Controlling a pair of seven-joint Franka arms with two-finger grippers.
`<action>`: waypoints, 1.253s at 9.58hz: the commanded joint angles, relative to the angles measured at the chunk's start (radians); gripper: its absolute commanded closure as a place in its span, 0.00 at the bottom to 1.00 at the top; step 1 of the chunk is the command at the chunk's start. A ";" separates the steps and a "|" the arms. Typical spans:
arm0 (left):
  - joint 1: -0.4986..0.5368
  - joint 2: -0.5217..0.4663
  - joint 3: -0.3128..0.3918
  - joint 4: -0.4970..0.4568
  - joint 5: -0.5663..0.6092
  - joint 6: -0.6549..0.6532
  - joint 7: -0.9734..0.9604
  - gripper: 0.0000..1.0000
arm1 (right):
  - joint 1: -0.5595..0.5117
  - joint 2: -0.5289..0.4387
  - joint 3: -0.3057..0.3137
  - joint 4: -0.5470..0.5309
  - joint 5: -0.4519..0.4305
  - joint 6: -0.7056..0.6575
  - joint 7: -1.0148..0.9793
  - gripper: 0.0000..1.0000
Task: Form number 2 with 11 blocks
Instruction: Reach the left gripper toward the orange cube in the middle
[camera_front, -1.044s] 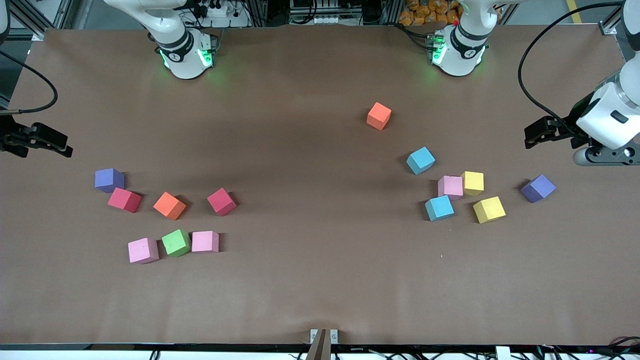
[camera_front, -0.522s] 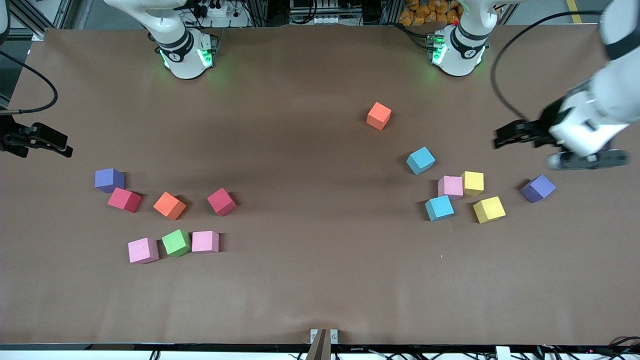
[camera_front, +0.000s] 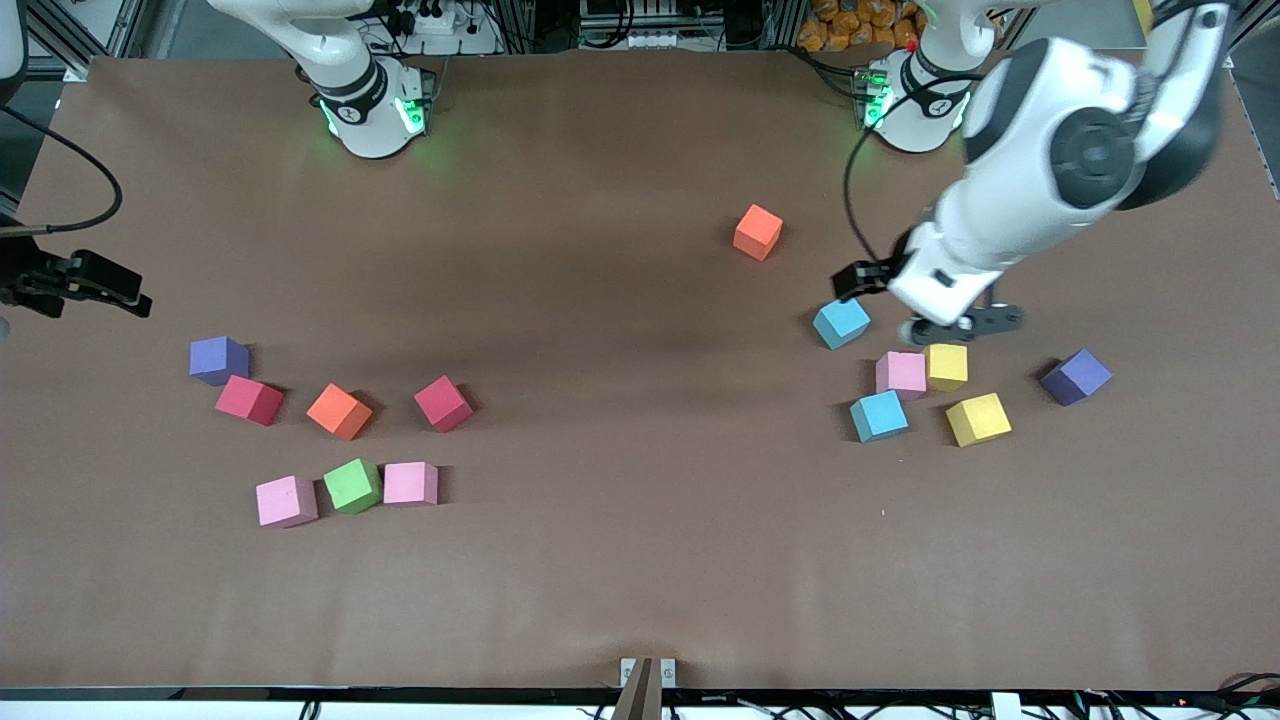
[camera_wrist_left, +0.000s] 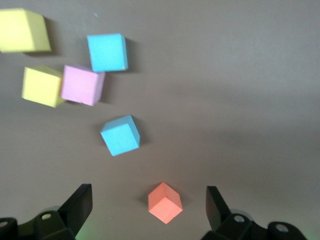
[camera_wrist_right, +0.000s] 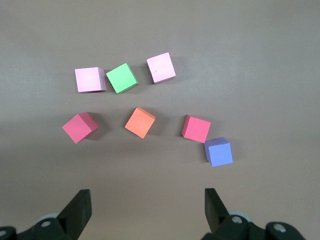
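Spread wide, the left pincer (camera_wrist_left: 147, 202) hangs over the tabletop (camera_front: 620, 560) above a lone orange cube (camera_front: 757, 232) and a light blue cube (camera_front: 841, 321), holding nothing. Near them, toward the left arm's end, lie a pink cube (camera_front: 901, 374) touching a yellow cube (camera_front: 946, 366), a second light blue cube (camera_front: 879, 416) and another yellow one (camera_front: 978, 419). At the table's other end the right pincer (camera_wrist_right: 147, 205) waits (also spread, empty) above seven scattered cubes (camera_wrist_right: 140, 122).
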 joint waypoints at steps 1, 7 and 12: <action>0.007 -0.028 -0.083 -0.064 0.022 0.036 -0.092 0.00 | 0.001 0.019 0.001 -0.010 0.022 0.010 -0.001 0.00; -0.295 -0.019 -0.015 -0.286 0.047 0.249 -0.339 0.00 | 0.001 0.094 0.001 -0.012 0.041 0.001 -0.010 0.00; -0.381 -0.022 0.034 -0.547 -0.117 0.552 -0.731 0.00 | 0.001 0.152 0.001 -0.168 0.041 0.214 -0.079 0.00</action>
